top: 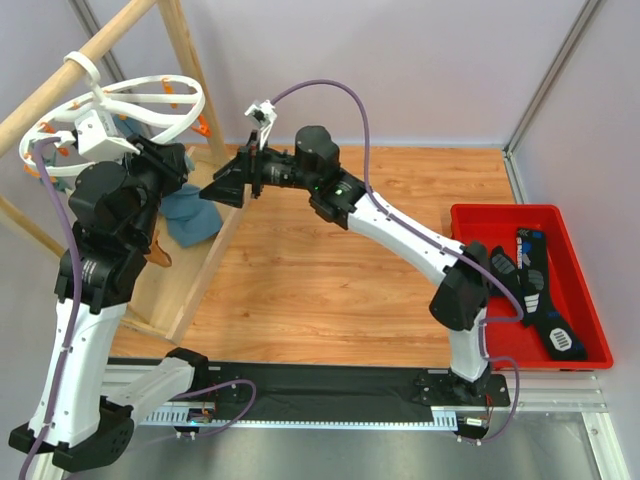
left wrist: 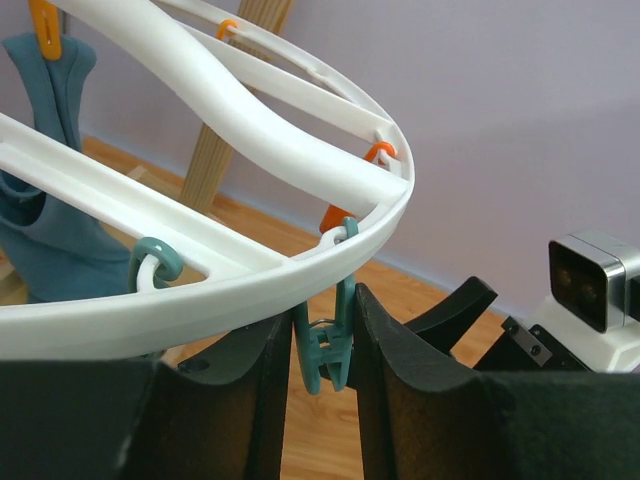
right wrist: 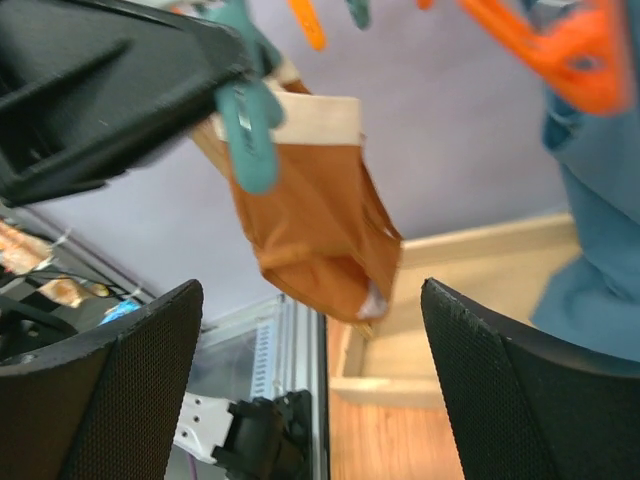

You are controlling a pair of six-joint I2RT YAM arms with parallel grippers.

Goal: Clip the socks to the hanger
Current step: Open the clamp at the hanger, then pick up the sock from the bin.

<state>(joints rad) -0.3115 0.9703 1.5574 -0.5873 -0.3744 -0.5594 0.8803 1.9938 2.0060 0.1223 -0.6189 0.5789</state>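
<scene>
Left end effector [left wrist: 322, 310] pinches teal plastic clip [left wrist: 325, 352] on round white hanger [left wrist: 200, 292]; spread right end effector [right wrist: 310, 292] should fetch black ankle socks [top: 545, 310]

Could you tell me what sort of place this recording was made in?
Probably a robotics lab test cell: aluminium-framed walls, a wooden table, and a staged laundry task with a hanger and a red bin of socks.

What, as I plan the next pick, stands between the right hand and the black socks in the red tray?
Nothing visible. The open right hand hovers by the hanger. Only tabletop and its own arm lie toward the socks in the red tray. The left hand holds a teal clip.
</scene>
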